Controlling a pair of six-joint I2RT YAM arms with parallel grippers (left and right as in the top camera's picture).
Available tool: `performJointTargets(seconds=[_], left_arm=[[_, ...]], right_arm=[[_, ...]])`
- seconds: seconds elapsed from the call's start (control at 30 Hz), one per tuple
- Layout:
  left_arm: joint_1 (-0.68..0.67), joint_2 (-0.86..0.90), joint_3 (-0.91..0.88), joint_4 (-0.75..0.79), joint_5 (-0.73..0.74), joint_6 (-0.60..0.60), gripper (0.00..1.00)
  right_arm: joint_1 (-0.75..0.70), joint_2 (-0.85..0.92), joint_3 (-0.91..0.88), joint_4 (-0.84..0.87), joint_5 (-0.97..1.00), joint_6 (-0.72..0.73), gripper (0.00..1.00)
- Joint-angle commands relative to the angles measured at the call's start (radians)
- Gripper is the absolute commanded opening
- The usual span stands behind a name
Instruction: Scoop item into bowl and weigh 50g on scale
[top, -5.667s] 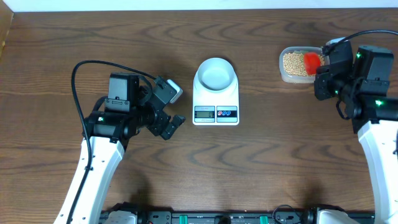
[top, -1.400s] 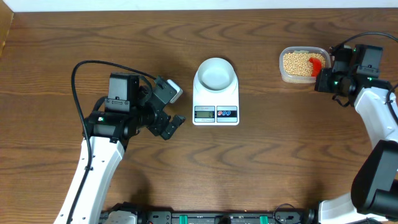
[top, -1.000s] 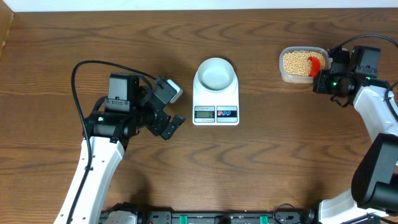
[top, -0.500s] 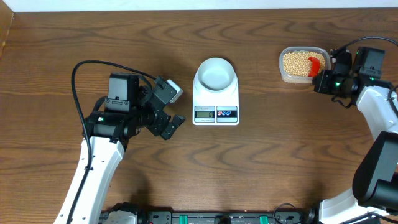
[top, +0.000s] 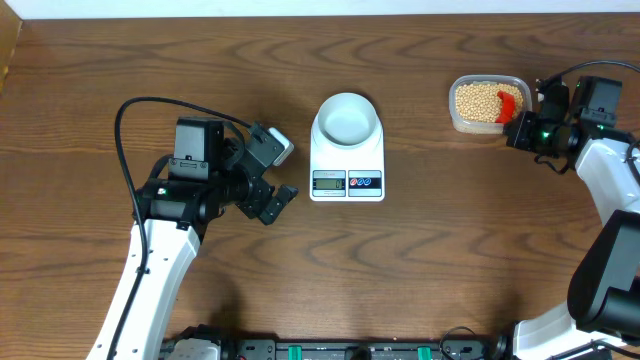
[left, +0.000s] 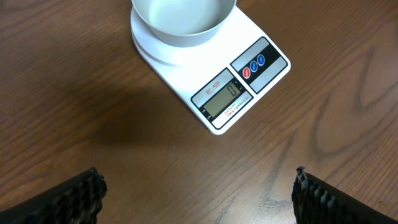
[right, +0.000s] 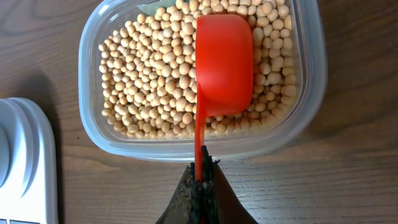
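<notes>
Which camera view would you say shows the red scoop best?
The right wrist view: the scoop shows whole and close, over the beans in the tub, handle in the right claw. Overhead shows only a small red patch; the left wrist view misses it.

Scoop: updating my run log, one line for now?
right gripper: shut on scoop, in tub | left gripper: open | bowl: empty, on scale

The right gripper (right: 200, 174) has moved down, lowering the red scoop (right: 224, 62) at the tub's (right: 316, 68) right side.
</notes>
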Motion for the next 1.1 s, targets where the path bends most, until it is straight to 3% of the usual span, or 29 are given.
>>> performJointTargets(seconds=[0.0, 1.07], left_arm=[[0.002, -0.005, 0.022, -0.004, -0.009, 0.013, 0.98], [0.002, -0.005, 0.022, -0.004, -0.009, 0.013, 0.98]], right_arm=[[0.000, 0.015, 0.011, -0.002, -0.027, 0.019, 0.01], [0.050, 0.035, 0.011, 0.024, 0.006, 0.068, 0.01]])
